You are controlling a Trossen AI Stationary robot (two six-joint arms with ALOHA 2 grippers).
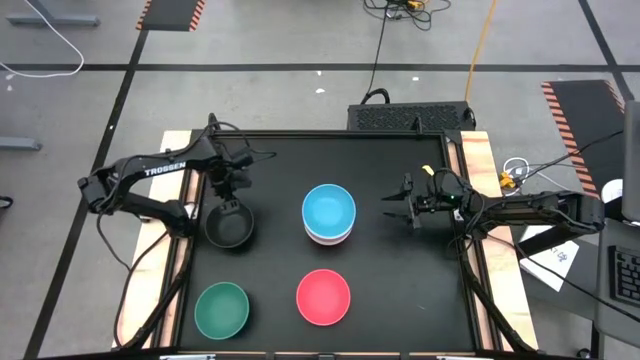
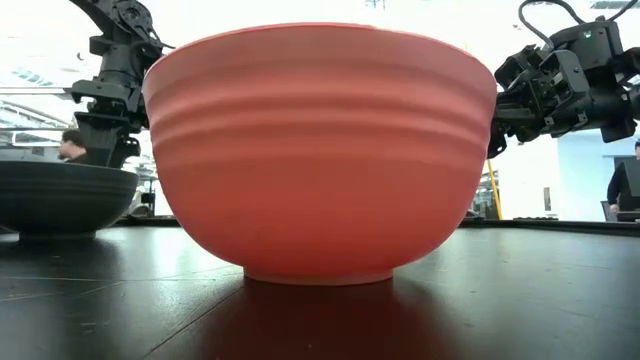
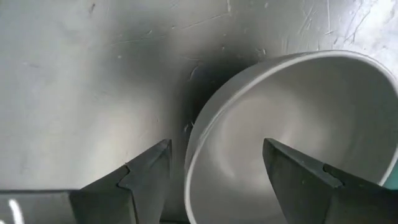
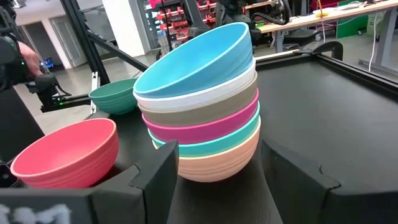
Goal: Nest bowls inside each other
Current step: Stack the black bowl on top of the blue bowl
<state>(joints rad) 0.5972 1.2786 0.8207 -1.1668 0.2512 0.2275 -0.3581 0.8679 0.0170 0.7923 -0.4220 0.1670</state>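
The stack [image 1: 329, 213] — blue bowl uppermost, over white, taupe, magenta, teal and orange — stands mid-table and serves as reference. Left of the stack sits the black bowl [image 1: 229, 224]; the left gripper [image 1: 231, 189] hovers over its far rim, fingers wide, one either side of the wall. Step in hand: grasping this bowl. Next move — close, lift, carry to the stack. The red bowl [image 1: 323, 297] and green bowl [image 1: 221, 309] wait nearer the front edge. Right of the stack, the right gripper [image 1: 404, 207] waits, fingers wide.

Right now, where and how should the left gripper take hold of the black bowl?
By the rim, from above. The black bowl sits upright and open, and the left gripper is open with one finger inside and one outside its wall.
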